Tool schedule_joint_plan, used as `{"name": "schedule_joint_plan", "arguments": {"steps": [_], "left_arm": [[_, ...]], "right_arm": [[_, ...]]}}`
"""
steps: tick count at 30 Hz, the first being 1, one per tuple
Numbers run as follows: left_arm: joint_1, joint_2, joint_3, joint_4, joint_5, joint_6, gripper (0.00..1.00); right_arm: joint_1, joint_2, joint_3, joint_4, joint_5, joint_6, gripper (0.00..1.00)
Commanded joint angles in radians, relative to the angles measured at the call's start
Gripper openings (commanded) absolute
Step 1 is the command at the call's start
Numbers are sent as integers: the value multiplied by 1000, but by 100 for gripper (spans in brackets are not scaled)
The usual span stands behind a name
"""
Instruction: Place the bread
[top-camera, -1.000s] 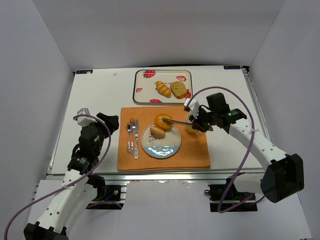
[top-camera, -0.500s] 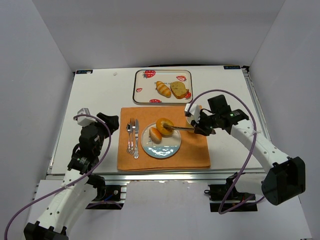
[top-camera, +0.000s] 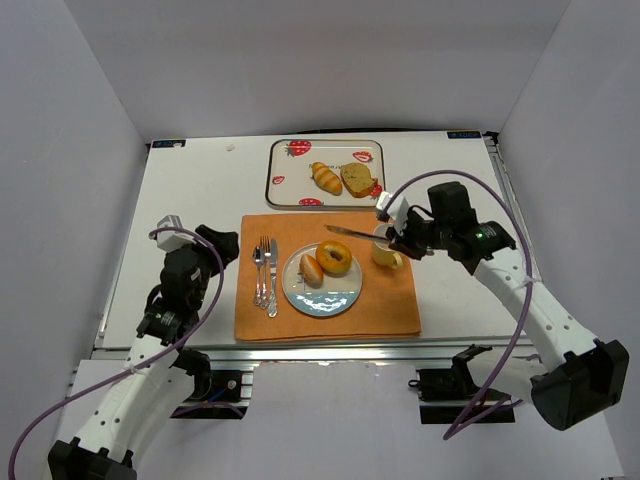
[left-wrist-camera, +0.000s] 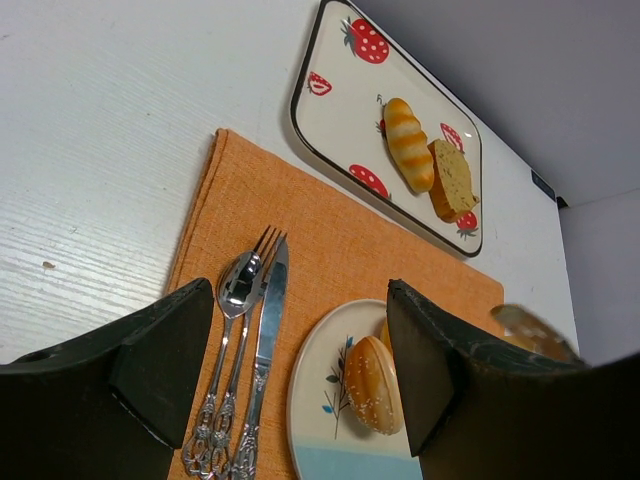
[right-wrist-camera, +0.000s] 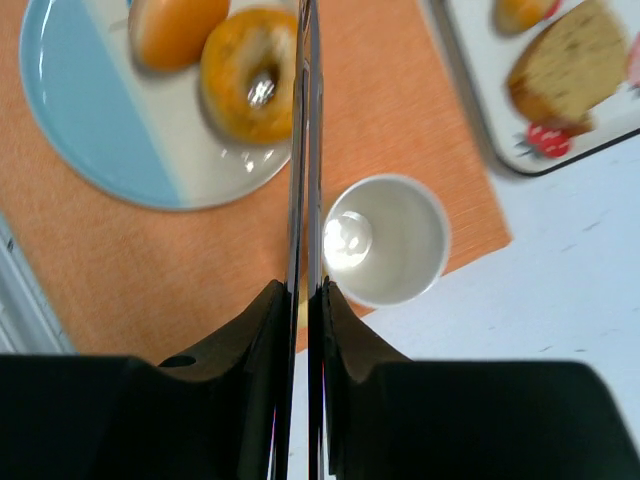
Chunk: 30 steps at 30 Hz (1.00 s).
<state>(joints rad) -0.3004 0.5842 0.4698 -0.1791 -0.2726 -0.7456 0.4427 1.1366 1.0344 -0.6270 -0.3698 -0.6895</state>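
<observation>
— What encloses the scene?
— Plain pale grey panels: a back wall (top-camera: 320, 60), a left wall (top-camera: 60, 150) and a right wall (top-camera: 590, 120).
— And the furniture?
— One white table (top-camera: 190, 200), with a metal rail (top-camera: 320, 344) along its near edge. The light is soft and even.

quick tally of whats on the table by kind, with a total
bread: 4 (roll, bagel, striped bun, slice)
cutlery: 3 (spoon, fork, knife)
dishes: 3 (plate, tray, cup)
placemat: 1
tongs: 1
total: 12
</observation>
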Motion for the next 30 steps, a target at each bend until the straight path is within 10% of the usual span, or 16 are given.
{"name": "schedule_joint_plan", "arguments": {"steps": [1,7,8,12,24,25,30], "left_arm": [[4,5,7,16,9,5,79],[3,6,6,27,15,3,65],[4,6,6,29,18,3,41],[4,11,7,27,19,5,2],[4,23,23,17,32,12,71],[3,25,23,18,35,12,73],[3,32,15,36,91,2,75]], "right_arm": [[2,-34,64,119,17,80,3],[-106,-78,-42,416,257,369,0],[-123,-86,-71,459,294,434,0],[-232,-45,-203,566,511,574,0],[-432,201,-412,741,387,565,6],[-432,215,-412,716,381,550,32],[-486,227,-404,658,318,506,73]]}}
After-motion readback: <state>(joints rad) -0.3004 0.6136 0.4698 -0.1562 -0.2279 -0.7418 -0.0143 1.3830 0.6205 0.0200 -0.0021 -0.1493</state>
